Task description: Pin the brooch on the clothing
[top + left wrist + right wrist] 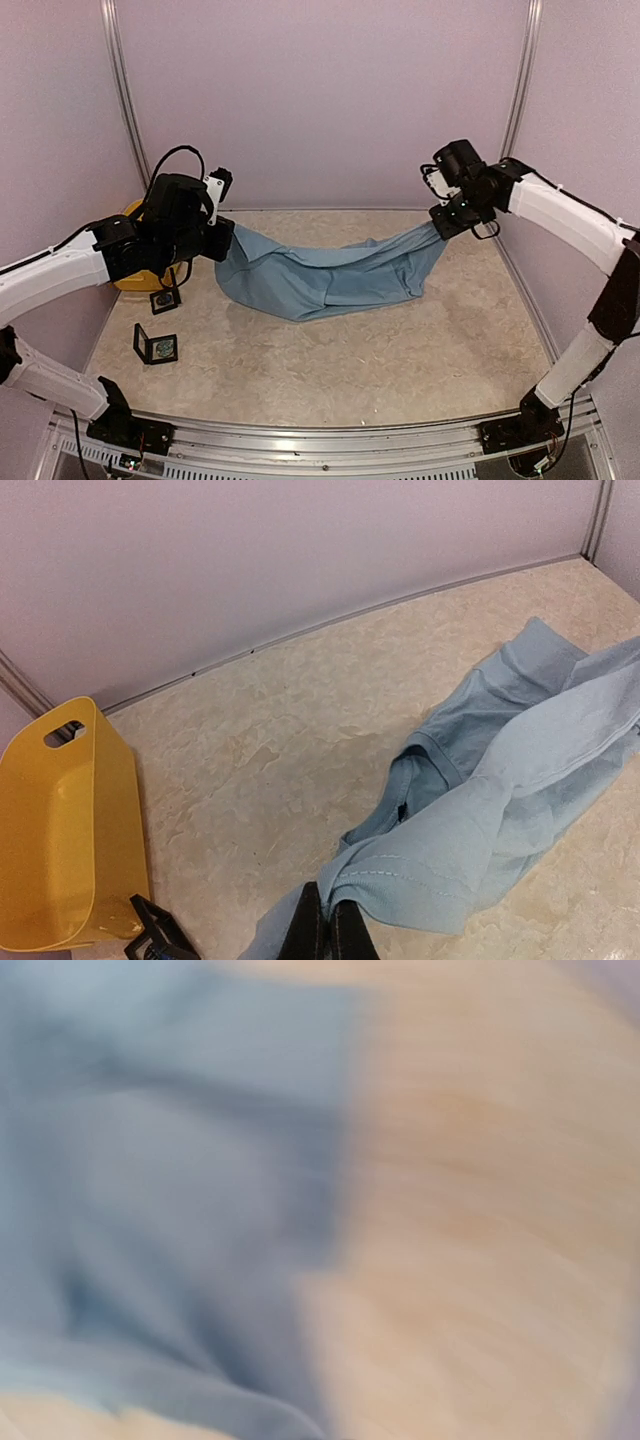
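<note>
The clothing (320, 275), a light blue T-shirt, hangs slung between the two arms over the back half of the surface (400, 370). Both its ends are lifted, while its middle sags and rests in folds on the surface. Only plain blue cloth shows from above.

The left pincer (218, 243) is clenched on the shirt's left end. In the left wrist view its dark fingers (308, 928) pinch a stitched hem at the bottom edge. From there the cloth (500, 780) runs away to the right, with a ribbed collar band showing.

The right pincer (447, 222) is raised near the back right. The shirt's other end climbs taut up to it and hangs from it, so it is grasping the fabric. Its own wrist view is heavily smeared, showing only blue cloth (160, 1180) on the left and beige surface on the right.

A yellow bin (60, 820) stands at the back left corner, partly hidden behind the left arm in the top view. Just in front of it lies a small black case (165, 300). A second, open black case (157, 345) sits nearer the front; its contents are too small to tell.
</note>
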`<state>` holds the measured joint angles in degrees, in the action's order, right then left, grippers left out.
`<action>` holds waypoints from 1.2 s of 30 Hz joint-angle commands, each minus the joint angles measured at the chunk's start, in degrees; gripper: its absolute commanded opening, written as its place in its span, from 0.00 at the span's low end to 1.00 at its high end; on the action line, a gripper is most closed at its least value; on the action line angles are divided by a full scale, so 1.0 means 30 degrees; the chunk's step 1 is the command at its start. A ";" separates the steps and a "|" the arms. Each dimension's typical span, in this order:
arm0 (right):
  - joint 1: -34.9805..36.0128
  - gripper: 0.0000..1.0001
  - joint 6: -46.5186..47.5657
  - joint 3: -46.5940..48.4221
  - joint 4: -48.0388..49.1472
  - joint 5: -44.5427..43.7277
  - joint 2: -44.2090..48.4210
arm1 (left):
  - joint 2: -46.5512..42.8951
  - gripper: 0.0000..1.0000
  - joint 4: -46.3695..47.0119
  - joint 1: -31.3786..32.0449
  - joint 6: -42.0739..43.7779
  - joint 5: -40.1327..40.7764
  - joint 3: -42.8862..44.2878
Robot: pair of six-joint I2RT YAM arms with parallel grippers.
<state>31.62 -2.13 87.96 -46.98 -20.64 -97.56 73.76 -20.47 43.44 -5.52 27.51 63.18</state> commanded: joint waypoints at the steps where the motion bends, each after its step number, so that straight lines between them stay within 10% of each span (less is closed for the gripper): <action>1: -0.0558 0.00 -0.1581 0.0261 -0.3987 -0.0129 0.6035 | -0.2809 0.00 -0.2230 0.2084 0.1361 0.0022 0.2191; 10: -0.0499 0.00 0.1823 0.6290 -0.0724 0.5963 1.2270 | -0.5777 0.00 -0.1690 0.8266 0.5820 -0.0434 0.8013; 18: -0.0490 0.00 0.2355 0.9195 -0.2744 0.1994 1.0205 | -0.6244 0.00 -0.1820 0.8226 0.5890 0.2664 0.8895; 28: -0.2571 0.00 0.3787 0.7864 0.3161 -0.0317 0.4358 | 0.1326 0.00 -0.2711 -0.1878 0.2732 -0.4410 1.2307; 36: -0.5148 0.00 0.4667 2.0632 0.4938 0.0301 -0.5475 | 1.1203 0.00 -0.1582 -0.4433 0.5422 0.1243 2.5003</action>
<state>18.63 9.89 132.75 -40.53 -21.28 -107.18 99.66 -30.55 31.68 5.30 20.40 120.99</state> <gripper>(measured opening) 0.007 0.009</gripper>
